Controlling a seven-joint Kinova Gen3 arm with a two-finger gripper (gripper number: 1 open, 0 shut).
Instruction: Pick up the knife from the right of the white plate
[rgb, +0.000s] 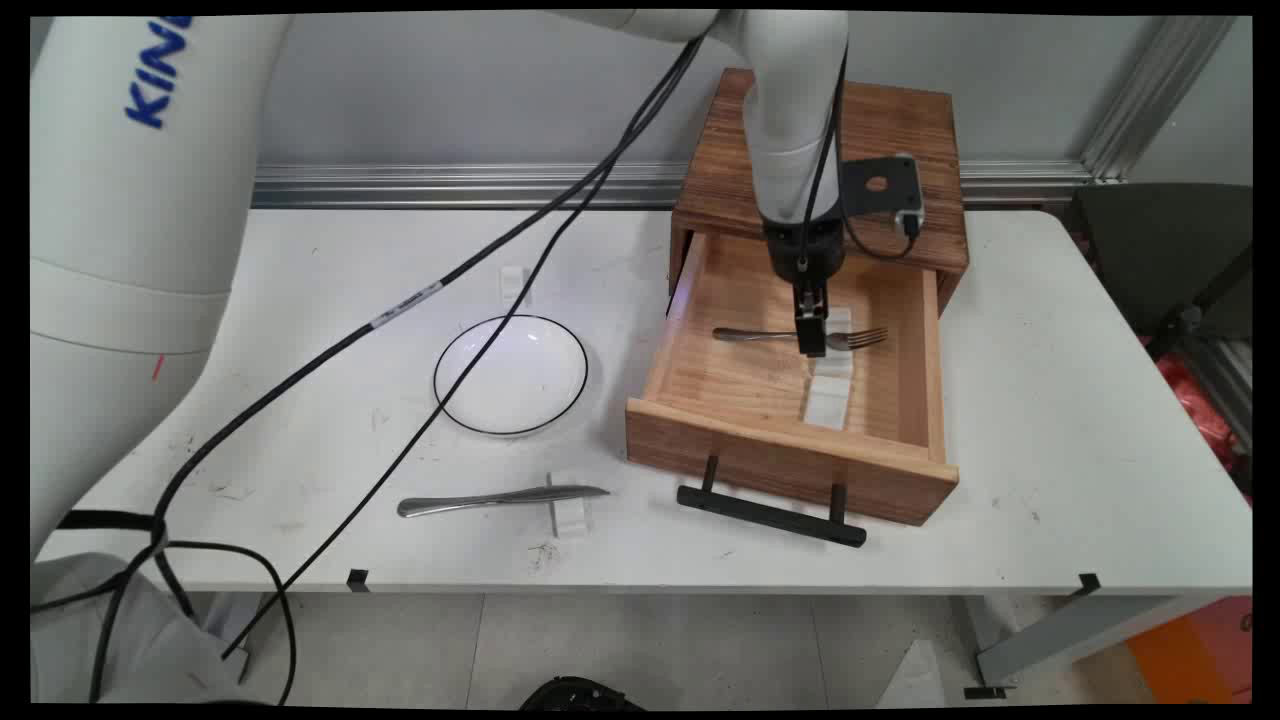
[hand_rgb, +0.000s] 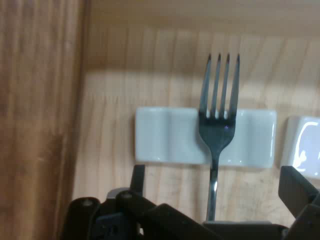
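My gripper (rgb: 812, 345) hangs low inside the open wooden drawer (rgb: 700, 430), right over a metal fork (rgb: 760, 335). The fork lies across the drawer floor with its neck on a white ceramic rest (rgb: 830, 385). In the hand view the fork (hand_rgb: 218, 125) runs up the middle from between my gripper (hand_rgb: 216, 180) fingers, its neck on the white rest (hand_rgb: 165, 136). The fingers (hand_rgb: 138, 175) stand wide apart on either side of the handle, so the gripper is open. A second white piece (hand_rgb: 302, 145) shows at the right edge.
The drawer sticks out of a wooden cabinet (rgb: 900, 130) at the table's back. A white plate with a black rim (rgb: 511, 374) sits left of the drawer. A knife (rgb: 500, 498) lies near the front edge, its tip on a white rest (rgb: 570, 515). Another small white rest (rgb: 513, 283) lies behind the plate.
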